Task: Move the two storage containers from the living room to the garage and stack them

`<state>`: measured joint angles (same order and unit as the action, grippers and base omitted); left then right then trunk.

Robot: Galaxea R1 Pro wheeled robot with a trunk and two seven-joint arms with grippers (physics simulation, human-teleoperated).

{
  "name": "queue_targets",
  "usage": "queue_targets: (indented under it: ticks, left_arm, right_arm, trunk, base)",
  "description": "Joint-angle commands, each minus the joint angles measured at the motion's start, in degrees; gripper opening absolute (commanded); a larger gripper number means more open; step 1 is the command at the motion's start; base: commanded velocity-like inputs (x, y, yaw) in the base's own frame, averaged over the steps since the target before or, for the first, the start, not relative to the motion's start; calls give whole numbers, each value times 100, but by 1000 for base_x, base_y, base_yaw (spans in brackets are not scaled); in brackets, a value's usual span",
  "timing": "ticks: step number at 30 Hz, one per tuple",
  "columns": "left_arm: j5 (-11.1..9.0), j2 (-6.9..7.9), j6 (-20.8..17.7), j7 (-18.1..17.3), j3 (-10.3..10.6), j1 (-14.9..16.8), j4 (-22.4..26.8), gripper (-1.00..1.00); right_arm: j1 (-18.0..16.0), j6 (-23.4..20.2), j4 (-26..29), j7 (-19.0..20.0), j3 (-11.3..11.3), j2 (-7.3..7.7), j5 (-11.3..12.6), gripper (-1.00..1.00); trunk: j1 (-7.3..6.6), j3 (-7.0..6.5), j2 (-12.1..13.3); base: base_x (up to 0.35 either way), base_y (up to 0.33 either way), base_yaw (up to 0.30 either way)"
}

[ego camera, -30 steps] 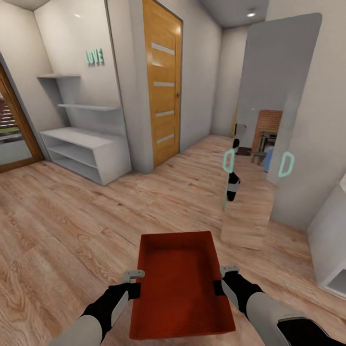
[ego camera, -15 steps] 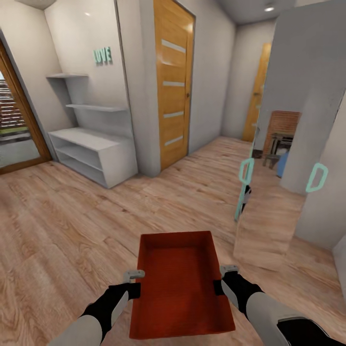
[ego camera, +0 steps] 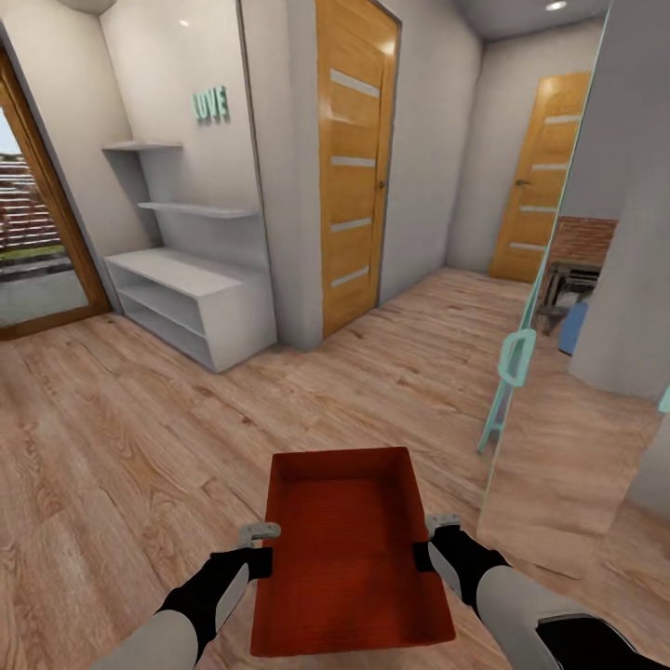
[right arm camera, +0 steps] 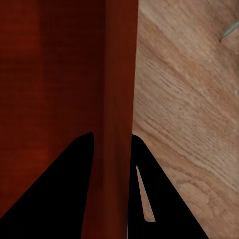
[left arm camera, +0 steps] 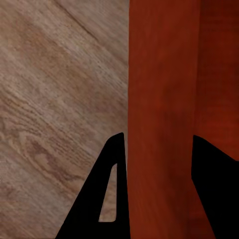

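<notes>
While carried low at 6 o'clock over wood-plank floor (ego camera: 140, 447), storage container (ego camera: 349, 549) runs its long axis toward 12. Left claw (ego camera: 261, 542) pinches its 9 o'clock wall, right claw (ego camera: 430, 535) its 3 o'clock wall, equally near.

Even, bright indoor light; a recessed ceiling lamp (ego camera: 556, 6) glows at the far end. Daylight through the glazed door (ego camera: 37, 233). Shadows soft, faint. Head view bends toward its edges; wrist views slightly soft, possibly render blur.
</notes>
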<state>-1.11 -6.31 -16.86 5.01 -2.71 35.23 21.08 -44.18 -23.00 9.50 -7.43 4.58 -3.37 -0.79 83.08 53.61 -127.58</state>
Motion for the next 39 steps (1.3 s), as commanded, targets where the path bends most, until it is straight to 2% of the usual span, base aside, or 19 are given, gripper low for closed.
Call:
queue_targets:
  ticks: [1, 7, 20, 39]
  left_arm:
    - [49, -2, -36, 26, -34, 0, 10, -100]
    - [49, -2, -36, 26, -35, 0, 10, -100]
    - [49, -2, -36, 26, -35, 0, 10, -100]
    - [49, -2, -36, 26, -32, 1, 10, -100]
  right_arm:
    - [-3, -47, 17, -13, -10, 3, -52, -100]
    - [-3, -47, 17, -13, -10, 3, -52, -100]
    - [-3, -49, 17, -13, -10, 3, -52, -100]
    - [-3, -47, 17, -13, -10, -5, -52, -100]
  trunk:
    - [3, 5, -2]
    - [3, 5, -2]
    - [3, 5, -2]
    - [3, 5, -2]
  base:
    - [348, 0, 96]
    - [348, 0, 111]
    - [348, 0, 275]
    - [348, 0, 22]
